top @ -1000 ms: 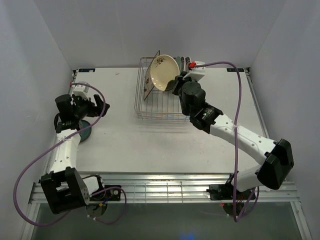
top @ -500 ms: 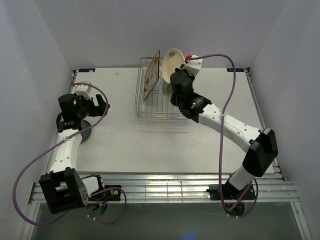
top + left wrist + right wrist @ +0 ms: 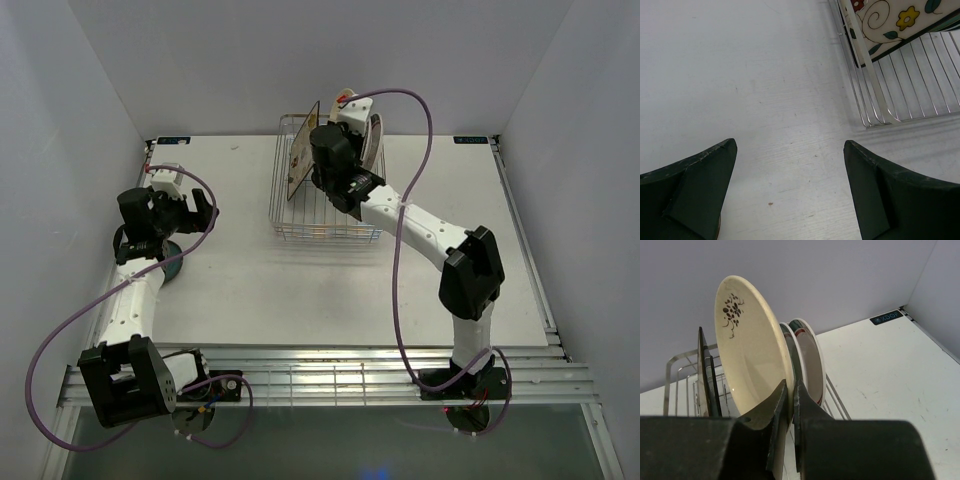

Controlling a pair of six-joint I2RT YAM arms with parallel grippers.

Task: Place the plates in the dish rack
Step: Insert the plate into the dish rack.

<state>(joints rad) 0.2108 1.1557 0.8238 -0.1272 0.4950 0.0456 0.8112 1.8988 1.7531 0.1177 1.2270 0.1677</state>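
Top external view: the right arm [image 3: 430,235] rises from its base at the near edge of the worktop [image 3: 250,290], bends at the elbow, and stretches its forearm far and left, so that the wrist hangs over the back half of the dish rack [image 3: 300,215]. A purple cable [image 3: 410,180] arcs from the wrist back down to the base. The left arm [image 3: 135,290] stands well to the left of the dish rack, its forearm raised and its wrist turned so the left jaws face the rack across bare worktop. A small dark teal plate [image 3: 170,265] lies flat on the worktop under that wrist, well apart from the rack.

From the right wrist, the right jaws are pinched tight on the lower rim of a cream plate [image 3: 750,345], which is held upright on edge and bears a dark sprig motif near its top. Just right of it in this view, two white plates [image 3: 810,360] with teal and red rims stand upright in the rack. On its other side a square plate [image 3: 704,375] shows edge-on. Whether the cream plate's bottom edge rests on the wires cannot be told.

From the left wrist, the left jaws stand wide apart with nothing between them. The rack's near corner and the square plate's flowered face lie beyond them.

At the worktop's back edge, to the right of the rack, a dark sticker [image 3: 886,317] appears to read "XDOF".
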